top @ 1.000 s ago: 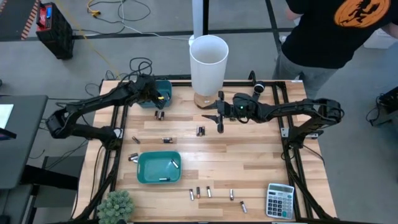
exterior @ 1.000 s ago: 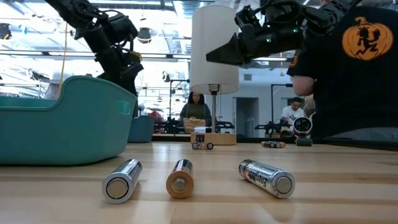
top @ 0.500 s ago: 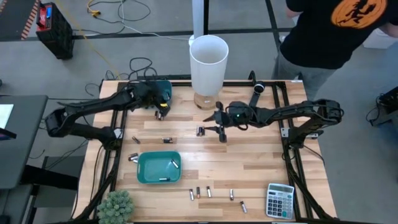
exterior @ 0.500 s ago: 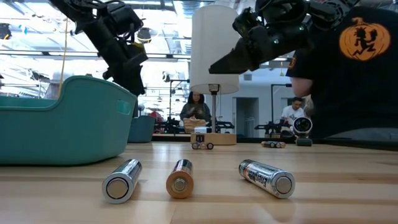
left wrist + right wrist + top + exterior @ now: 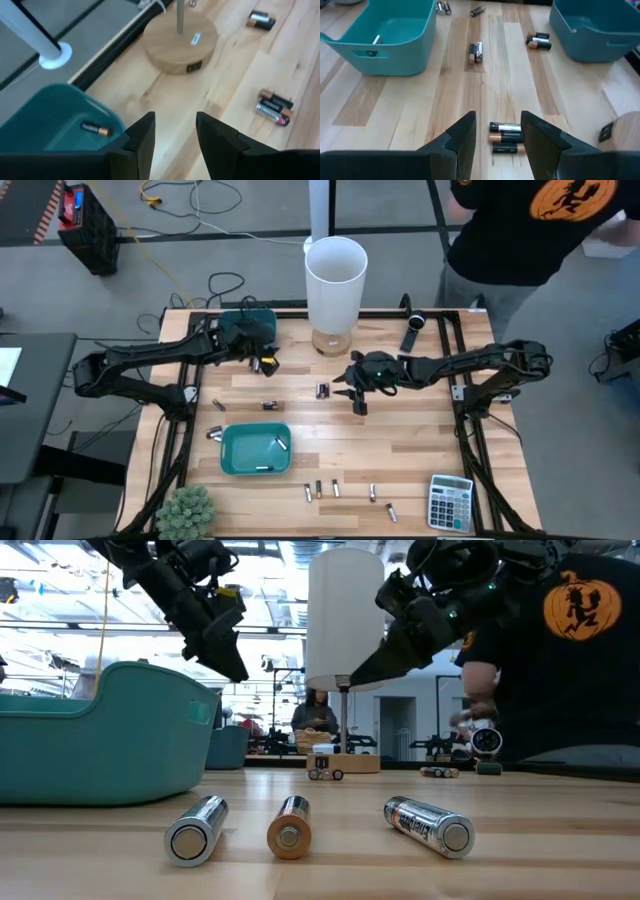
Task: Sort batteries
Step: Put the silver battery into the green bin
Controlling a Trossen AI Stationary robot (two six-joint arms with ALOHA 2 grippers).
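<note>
Several small batteries lie on their sides on the wooden table: a cluster (image 5: pixel 322 390) at the centre, three by the far teal bin (image 5: pixel 258 322), and a row (image 5: pixel 320 489) near the front edge. One battery (image 5: pixel 95 129) lies inside the far bin, and others lie in the near teal bin (image 5: pixel 256 448). My left gripper (image 5: pixel 263 358) hangs open just beside the far bin, above the table. My right gripper (image 5: pixel 353 392) is open and tipped down; the centre cluster (image 5: pixel 506 135) shows between its fingers, below them.
A white lamp (image 5: pixel 335 280) on a round wooden base (image 5: pixel 180 45) stands at the far middle. A black oblong device (image 5: pixel 412 332) lies far right, a calculator (image 5: pixel 450 502) near right and a small plant (image 5: pixel 186 510) near left. A person in a black shirt stands beyond the far edge.
My left gripper has swung off the far bin toward the right and the near edge, staying open. My right gripper has tipped downward and dropped toward the centre battery cluster, shifting a little toward the near edge. The batteries have stayed where they were.
</note>
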